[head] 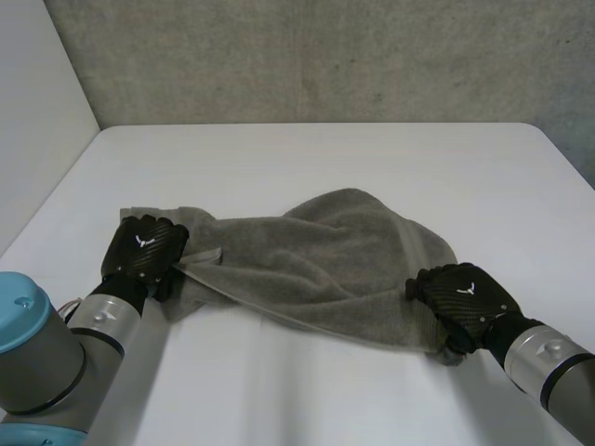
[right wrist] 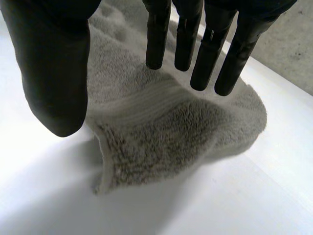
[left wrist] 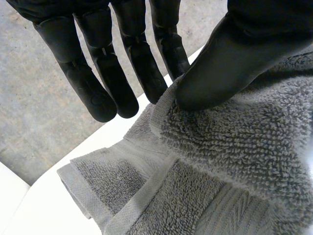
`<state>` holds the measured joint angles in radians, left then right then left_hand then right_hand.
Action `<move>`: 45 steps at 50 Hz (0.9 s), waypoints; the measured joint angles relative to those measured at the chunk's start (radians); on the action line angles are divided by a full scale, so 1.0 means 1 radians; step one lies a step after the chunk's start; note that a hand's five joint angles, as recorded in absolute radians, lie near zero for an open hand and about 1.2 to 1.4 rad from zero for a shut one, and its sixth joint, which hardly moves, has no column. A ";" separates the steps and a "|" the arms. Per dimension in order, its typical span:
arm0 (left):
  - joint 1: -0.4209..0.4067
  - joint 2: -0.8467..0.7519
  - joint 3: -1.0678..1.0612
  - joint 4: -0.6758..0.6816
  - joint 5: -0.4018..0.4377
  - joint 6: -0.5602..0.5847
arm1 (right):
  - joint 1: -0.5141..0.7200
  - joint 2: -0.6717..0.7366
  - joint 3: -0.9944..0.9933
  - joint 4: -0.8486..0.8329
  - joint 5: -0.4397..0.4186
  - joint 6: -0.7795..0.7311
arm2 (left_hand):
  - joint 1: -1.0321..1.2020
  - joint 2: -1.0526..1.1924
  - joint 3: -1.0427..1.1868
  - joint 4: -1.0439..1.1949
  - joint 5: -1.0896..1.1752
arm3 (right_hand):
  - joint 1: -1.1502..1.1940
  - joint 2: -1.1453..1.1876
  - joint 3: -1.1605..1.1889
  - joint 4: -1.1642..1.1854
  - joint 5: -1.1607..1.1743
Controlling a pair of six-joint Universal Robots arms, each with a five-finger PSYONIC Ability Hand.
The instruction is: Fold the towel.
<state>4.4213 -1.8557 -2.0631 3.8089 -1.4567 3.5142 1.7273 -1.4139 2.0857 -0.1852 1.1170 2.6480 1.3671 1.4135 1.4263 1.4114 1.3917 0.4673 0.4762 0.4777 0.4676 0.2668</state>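
Grey terry towel (head: 325, 260) lies crumpled across the middle of the white table (head: 307, 158), not yet folded, its long side running from one hand to the other. The middle is humped, and the near edge appears to stand off the surface, with shadow beneath it.

Left hand (head: 144, 249) is at the towel's left end. In its wrist view the fingers (left wrist: 142, 68) are straight, and the thumb (left wrist: 230, 58) bears down on a raised fold of cloth against the nearest of them. I judge this a pinch on that end, which would explain why the fold stands up there.

Right hand (head: 465, 295) is over the near right corner. Its fingers (right wrist: 205, 54) are straight and the thumb (right wrist: 54, 73) is held well apart from them. The corner (right wrist: 112, 166) stands in the gap between, and no closing on the cloth can be seen.

Assessment: both hands are placed at opposite ends, probably so that one edge can be carried over as a whole. The right hold looks unsecured, so that corner may slip.
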 measured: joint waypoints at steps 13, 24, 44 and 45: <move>-0.001 -0.001 -0.005 0.000 -0.001 0.000 | 0.001 0.094 0.009 -0.061 0.014 -0.069 | 0.000 0.000 0.000 0.000 0.000 | -0.025 -0.035 -0.034 -0.038 -0.032; -0.002 0.001 -0.007 0.000 -0.001 0.000 | -0.009 0.105 0.006 -0.161 0.029 -0.067 | 0.000 0.000 0.000 0.000 0.000 | 0.144 0.128 0.133 0.141 0.173; -0.010 0.001 -0.013 0.000 -0.003 0.000 | -0.007 0.105 -0.012 -0.203 0.086 -0.051 | 0.000 0.000 0.000 0.000 0.000 | 0.860 0.846 0.850 0.870 0.898; -0.011 0.002 -0.014 0.000 -0.003 0.000 | -0.008 0.104 -0.015 -0.203 0.086 -0.046 | 0.000 0.000 -0.001 0.000 0.000 | 0.860 0.846 0.850 0.871 0.898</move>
<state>4.4105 -1.8541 -2.0767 3.8086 -1.4595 3.5143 1.7192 -1.3103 2.0712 -0.3879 1.2034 2.6018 1.3671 1.4135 1.4255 1.4114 1.3917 1.3269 1.3222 1.3277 1.3390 1.1651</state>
